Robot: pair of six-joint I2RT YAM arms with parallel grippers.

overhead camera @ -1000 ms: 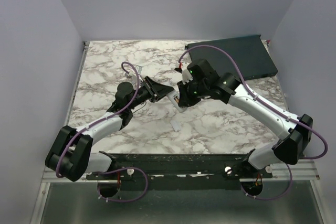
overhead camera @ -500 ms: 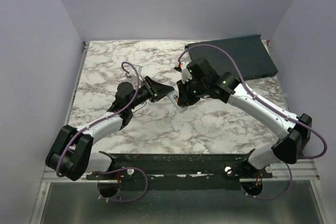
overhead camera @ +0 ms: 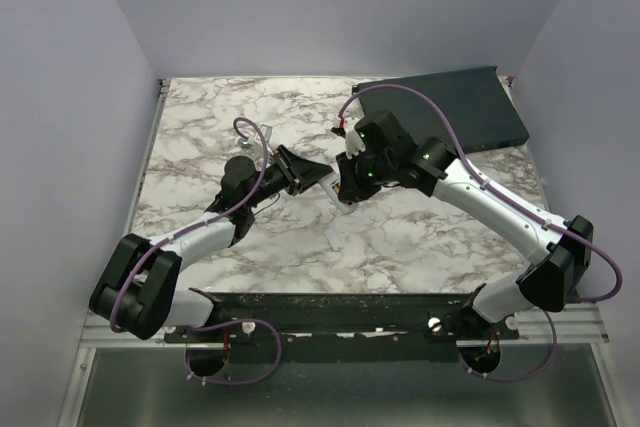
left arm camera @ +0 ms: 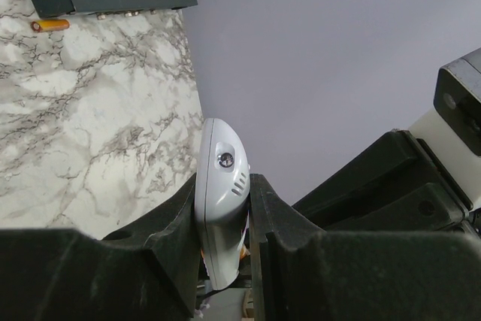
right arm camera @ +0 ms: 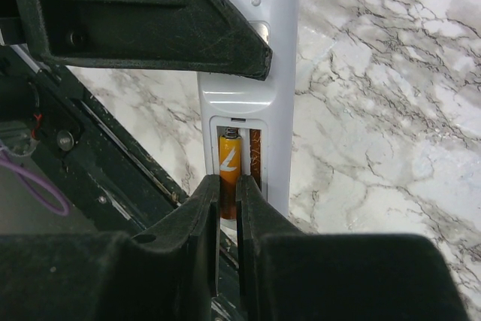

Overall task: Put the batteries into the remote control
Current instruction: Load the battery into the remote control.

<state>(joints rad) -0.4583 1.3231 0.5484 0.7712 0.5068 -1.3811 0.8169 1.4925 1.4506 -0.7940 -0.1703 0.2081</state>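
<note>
The remote control point(left arm camera: 222, 201), slim and white, is held off the table with my left gripper point(left arm camera: 223, 208) shut on its sides. In the top view it shows as a white sliver point(overhead camera: 330, 185) between the two grippers. Its back faces the right wrist camera, with the battery recess point(right arm camera: 240, 159) uncovered. An orange battery point(right arm camera: 228, 165) lies in the left slot, its far end at the spring. My right gripper point(right arm camera: 228, 193) is shut on its near end. The right slot holds a brownish-orange battery. Another battery point(left arm camera: 50, 25) lies on the marble by the dark box.
A large dark flat box point(overhead camera: 440, 112) sits at the back right of the marble table point(overhead camera: 200, 147). A small pale grey plastic piece point(overhead camera: 335, 238) lies in front of the grippers. Another small pale item point(overhead camera: 266, 130) lies at the back left. A black rail point(overhead camera: 350, 307) runs along the near edge.
The right wrist has edged slightly towards the remote. Both grips are unchanged.
</note>
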